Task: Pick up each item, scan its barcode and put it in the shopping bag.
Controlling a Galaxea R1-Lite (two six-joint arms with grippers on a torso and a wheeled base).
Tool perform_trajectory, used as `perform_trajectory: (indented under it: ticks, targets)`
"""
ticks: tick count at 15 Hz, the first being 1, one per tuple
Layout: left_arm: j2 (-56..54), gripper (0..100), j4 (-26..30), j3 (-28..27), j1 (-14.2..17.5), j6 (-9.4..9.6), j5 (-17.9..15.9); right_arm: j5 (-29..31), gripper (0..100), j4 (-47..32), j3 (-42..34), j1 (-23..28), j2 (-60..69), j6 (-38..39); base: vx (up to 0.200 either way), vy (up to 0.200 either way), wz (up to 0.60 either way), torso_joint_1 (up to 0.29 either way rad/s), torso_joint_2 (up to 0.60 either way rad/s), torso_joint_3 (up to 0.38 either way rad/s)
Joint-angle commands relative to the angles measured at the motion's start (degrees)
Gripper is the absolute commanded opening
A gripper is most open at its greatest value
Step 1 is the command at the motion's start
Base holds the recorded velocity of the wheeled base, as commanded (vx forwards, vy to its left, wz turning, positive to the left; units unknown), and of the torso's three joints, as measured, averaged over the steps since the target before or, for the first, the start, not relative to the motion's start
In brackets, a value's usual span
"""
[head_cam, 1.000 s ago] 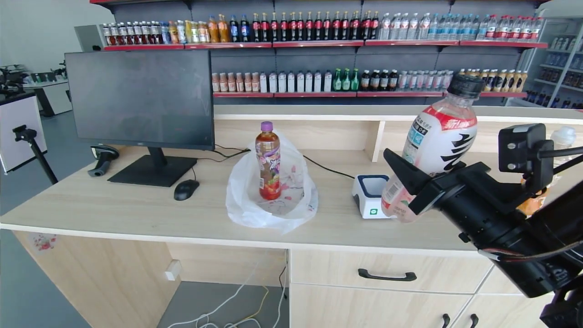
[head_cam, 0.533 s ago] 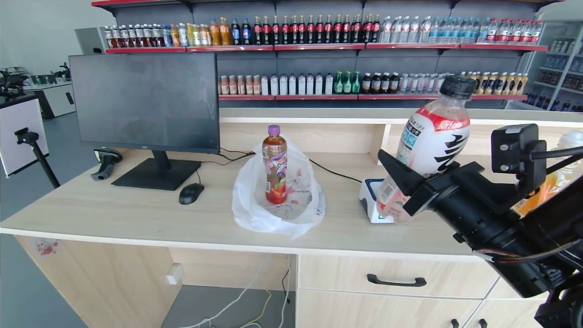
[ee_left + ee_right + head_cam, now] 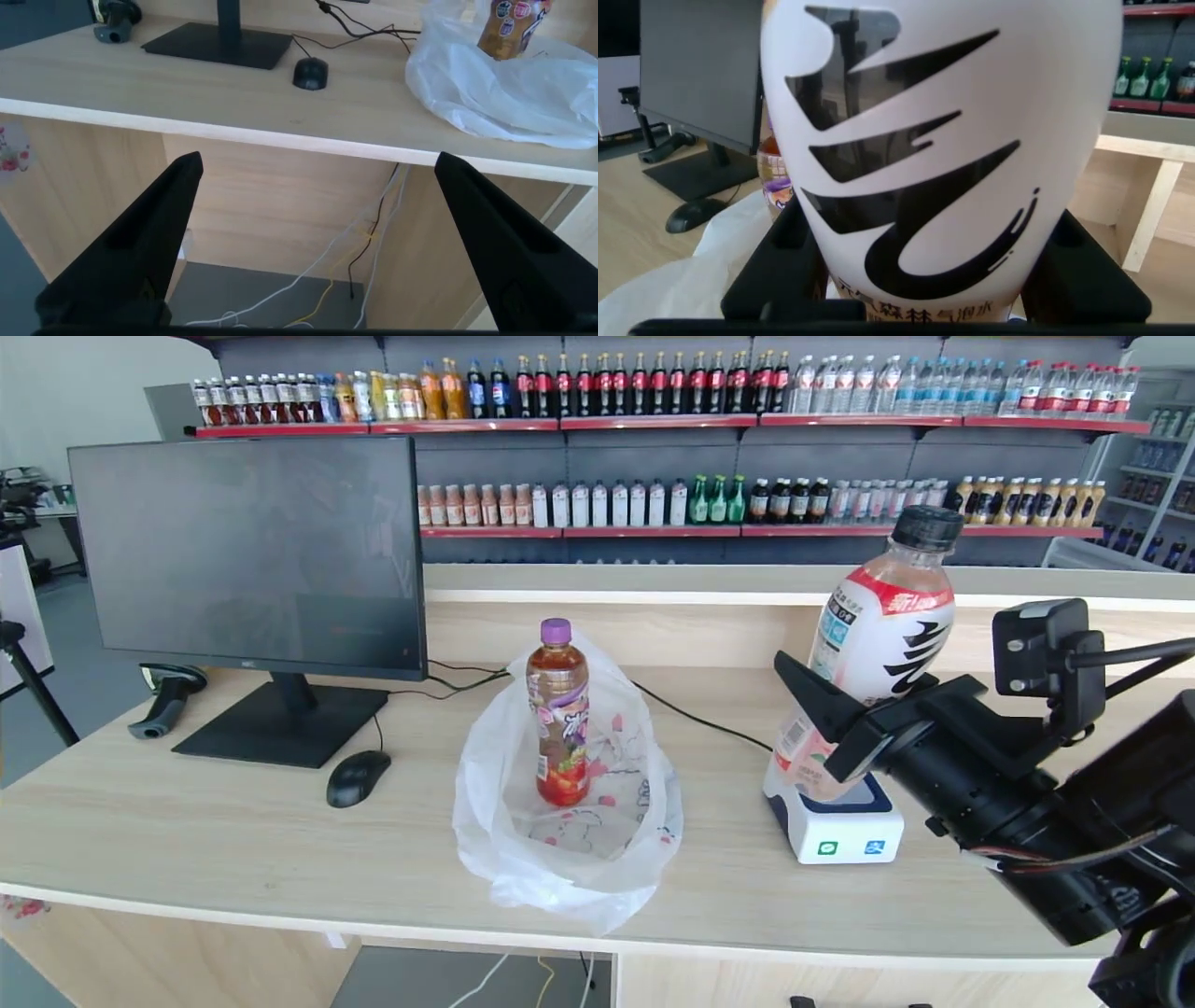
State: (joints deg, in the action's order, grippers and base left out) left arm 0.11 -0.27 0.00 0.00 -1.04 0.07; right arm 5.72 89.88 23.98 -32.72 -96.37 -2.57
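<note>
My right gripper (image 3: 868,709) is shut on a white drink bottle (image 3: 882,625) with a black cap and a red band. It holds the bottle tilted, base just over the white barcode scanner (image 3: 840,826) on the counter. In the right wrist view the bottle (image 3: 943,159) stands close up between the gripper's (image 3: 915,294) black fingers. Left of the scanner lies an open white shopping bag (image 3: 569,821), and a tea bottle (image 3: 558,709) with a purple cap stands upright in it. My left gripper (image 3: 313,187) is open with nothing in it, below and in front of the counter's front edge.
A monitor (image 3: 247,551), a mouse (image 3: 358,777) and a hand-held scanner (image 3: 166,695) sit on the left of the wooden counter (image 3: 233,840). A black cable (image 3: 700,719) runs behind the bag. A raised ledge and shelves of bottles (image 3: 653,392) stand behind.
The whole head view has shifted, so the camera moved. Relative to the scanner, the held bottle has gone from its right side to over its top.
</note>
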Motion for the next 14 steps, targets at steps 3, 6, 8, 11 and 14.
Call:
perform_trajectory:
  ticks: [3, 6, 8, 11, 14]
  targets:
    - [0.0, 100, -0.1, 0.0, 0.0, -0.11, 0.0, 0.0, 0, 0.1, -1.1, 0.5, -0.4, 0.0, 0.000, 0.000, 0.00, 0.000, 0.00, 0.000]
    - [0.0, 100, -0.1, 0.0, 0.0, -0.11, 0.0, 0.0, 0, 0.1, 0.9, 4.2, -3.2, 0.0, 0.000, 0.000, 0.00, 0.000, 0.00, 0.000]
    - [0.0, 100, -0.1, 0.0, 0.0, -0.02, 0.0, 0.0, 0, 0.1, 5.7, 7.1, -6.4, -0.5, 0.000, 0.000, 0.00, 0.000, 0.00, 0.000]
    - [0.0, 100, -0.1, 0.0, 0.0, -0.02, 0.0, -3.5, 0, 0.1, 9.6, 8.5, -9.5, -5.2, 0.000, 0.000, 0.00, 0.000, 0.00, 0.000]
    - [0.0, 100, -0.3, 0.0, 0.0, -0.02, 0.0, -21.4, 0, 0.1, 6.4, 16.1, -9.8, -22.2, 0.000, 0.000, 0.00, 0.000, 0.00, 0.000]
